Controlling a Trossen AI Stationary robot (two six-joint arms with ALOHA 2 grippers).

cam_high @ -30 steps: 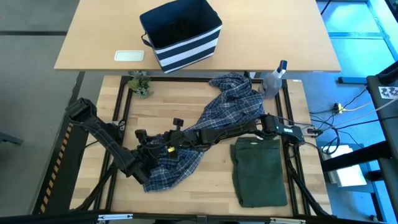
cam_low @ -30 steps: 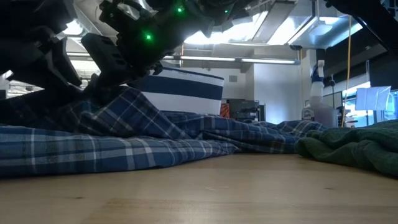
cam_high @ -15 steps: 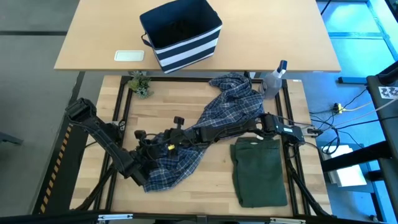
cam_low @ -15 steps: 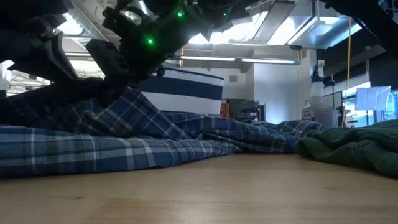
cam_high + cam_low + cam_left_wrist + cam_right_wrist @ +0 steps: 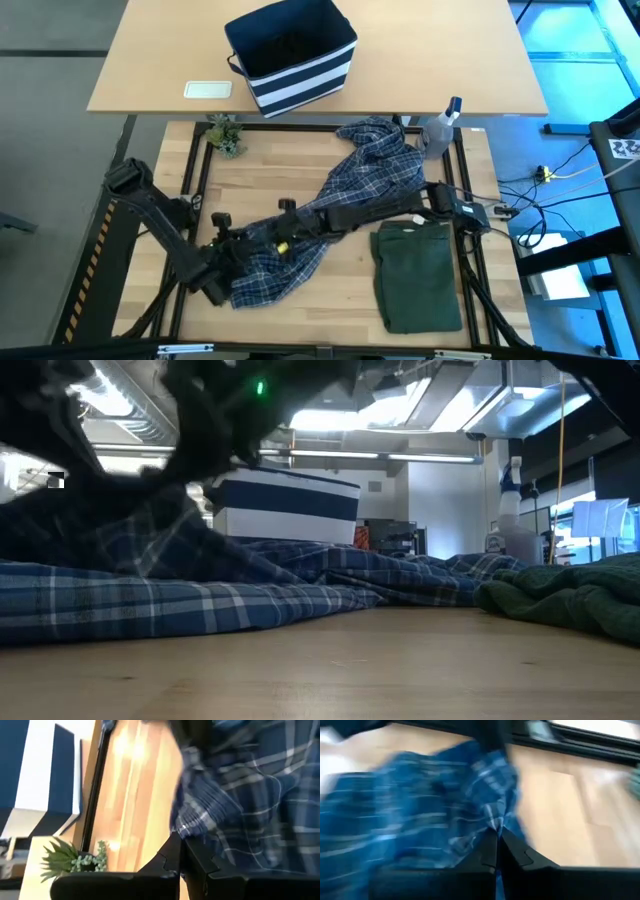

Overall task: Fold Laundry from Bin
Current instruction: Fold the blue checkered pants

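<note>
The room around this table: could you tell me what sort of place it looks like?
Probably a robotics lab or workshop: ceiling strip lights, loose cables beside the framed wooden work table, and a blue screen beyond the spray bottle.

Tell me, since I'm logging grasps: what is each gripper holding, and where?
Both hold the plaid shirt: left gripper pinches a bunched edge; right gripper pinches a fold.

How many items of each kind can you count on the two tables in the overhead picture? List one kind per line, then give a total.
Garments: 2, the plaid shirt and the folded green garment
Bins: 1, the striped bin
Spray bottles: 1, the spray bottle
Small plants: 1, the plant
Flat white objects: 1, the white object
Total: 6
</note>
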